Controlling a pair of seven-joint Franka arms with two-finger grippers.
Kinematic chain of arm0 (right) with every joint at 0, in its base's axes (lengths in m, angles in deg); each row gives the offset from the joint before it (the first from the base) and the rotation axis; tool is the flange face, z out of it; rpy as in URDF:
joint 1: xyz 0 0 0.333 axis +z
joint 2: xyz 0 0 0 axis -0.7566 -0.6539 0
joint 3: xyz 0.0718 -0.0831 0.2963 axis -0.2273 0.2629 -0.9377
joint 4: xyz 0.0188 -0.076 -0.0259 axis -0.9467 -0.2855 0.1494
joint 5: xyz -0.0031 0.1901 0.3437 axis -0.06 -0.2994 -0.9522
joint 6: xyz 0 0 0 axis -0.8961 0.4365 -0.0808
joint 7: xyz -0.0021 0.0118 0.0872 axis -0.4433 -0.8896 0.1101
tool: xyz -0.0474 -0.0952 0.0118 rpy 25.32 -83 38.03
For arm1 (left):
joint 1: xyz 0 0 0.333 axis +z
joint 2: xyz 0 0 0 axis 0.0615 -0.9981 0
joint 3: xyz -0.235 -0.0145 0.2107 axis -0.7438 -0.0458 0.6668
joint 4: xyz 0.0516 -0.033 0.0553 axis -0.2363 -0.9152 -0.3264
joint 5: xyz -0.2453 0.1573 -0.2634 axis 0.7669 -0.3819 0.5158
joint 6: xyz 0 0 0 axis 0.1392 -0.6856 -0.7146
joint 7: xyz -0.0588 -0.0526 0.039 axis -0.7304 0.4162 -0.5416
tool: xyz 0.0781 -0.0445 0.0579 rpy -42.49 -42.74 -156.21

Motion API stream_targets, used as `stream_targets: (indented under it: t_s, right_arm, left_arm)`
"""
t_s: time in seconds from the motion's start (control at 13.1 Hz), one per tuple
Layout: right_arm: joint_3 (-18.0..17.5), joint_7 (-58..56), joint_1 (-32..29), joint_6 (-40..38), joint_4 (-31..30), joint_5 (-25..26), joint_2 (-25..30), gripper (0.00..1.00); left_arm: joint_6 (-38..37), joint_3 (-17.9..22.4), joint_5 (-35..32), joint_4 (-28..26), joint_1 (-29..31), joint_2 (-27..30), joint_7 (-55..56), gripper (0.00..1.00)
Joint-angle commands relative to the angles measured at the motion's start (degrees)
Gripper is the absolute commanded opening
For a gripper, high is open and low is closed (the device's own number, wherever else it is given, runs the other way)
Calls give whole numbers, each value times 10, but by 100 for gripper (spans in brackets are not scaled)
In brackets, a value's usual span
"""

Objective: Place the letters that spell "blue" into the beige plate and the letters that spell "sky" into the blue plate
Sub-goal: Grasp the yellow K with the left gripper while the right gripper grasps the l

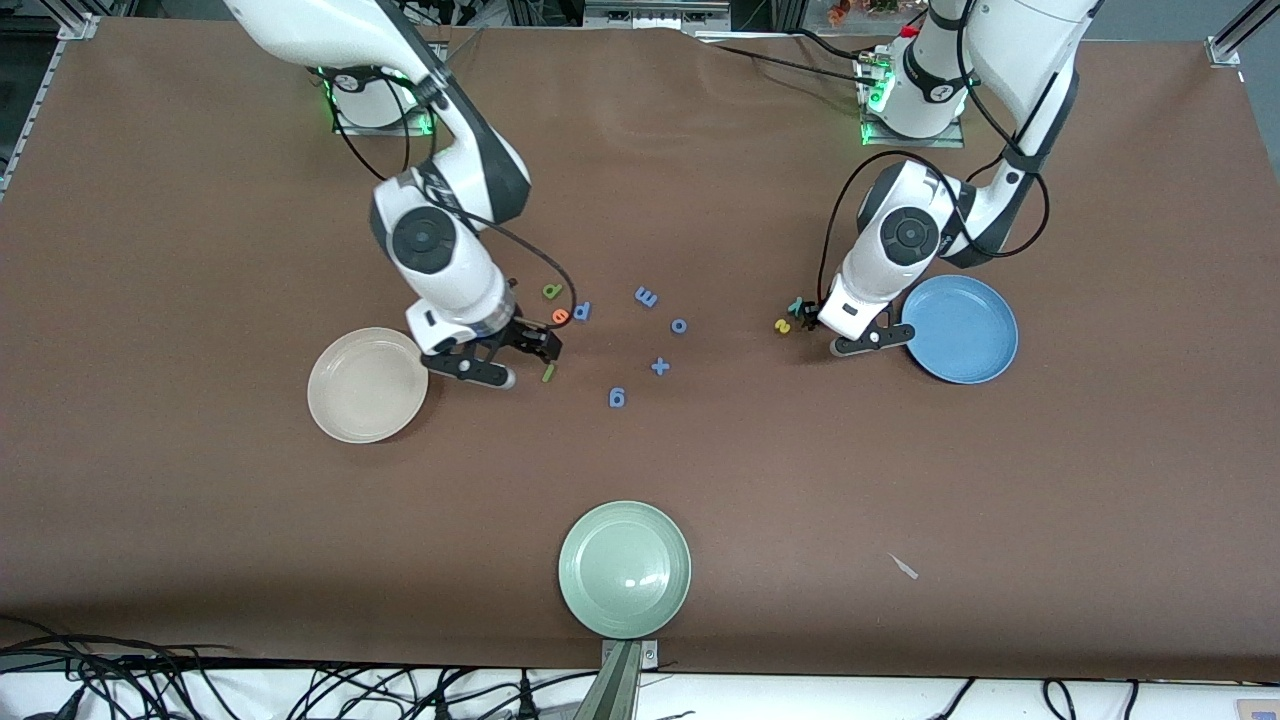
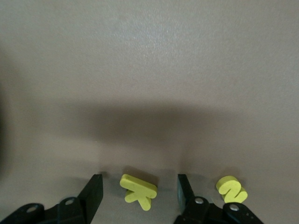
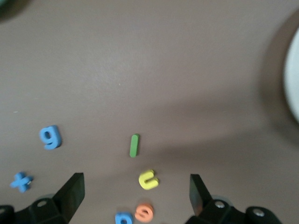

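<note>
My left gripper (image 2: 139,187) is low over the table beside the blue plate (image 1: 960,328). It is open, with the yellow k (image 2: 138,191) lying between its fingers and touching neither. The yellow z (image 2: 231,189) lies just outside one finger, and the teal y (image 1: 796,305) is close by. My right gripper (image 3: 135,189) stands open beside the beige plate (image 1: 367,385), over the yellow u (image 3: 148,179). The thin green l (image 3: 134,145), the orange e (image 3: 144,212) and the green b (image 1: 552,291) lie around it. Both plates hold nothing.
Blue letters lie mid-table: an m (image 1: 646,297), an o (image 1: 679,325), a plus sign (image 1: 660,366), a g (image 1: 617,398) and one (image 1: 582,311) touching the orange e. A pale green plate (image 1: 625,568) sits near the table's front edge.
</note>
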Motion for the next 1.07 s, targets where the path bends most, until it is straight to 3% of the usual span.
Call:
stream_targets:
  t_s: [0.0,0.31,0.69,0.84,0.99]
  right_arm:
    - [4,34,2,28,23,25,-41,99]
    - [4,37,7,31,60,25,-81,97]
    - [14,92,31,61,61,56,-116,95]
    - [14,92,30,61,61,57,-117,86]
    - [14,92,30,61,60,57,-117,67]
  left_arm:
    - [4,3,-23,-3,-4,3,-3,67]
    - [2,3,-23,-8,-4,9,-2,66]
    - [2,2,-23,-11,-4,10,-2,47]
    - [1,2,-23,-11,-4,12,0,42]
    - [-12,-1,-23,-9,-4,16,0,34]
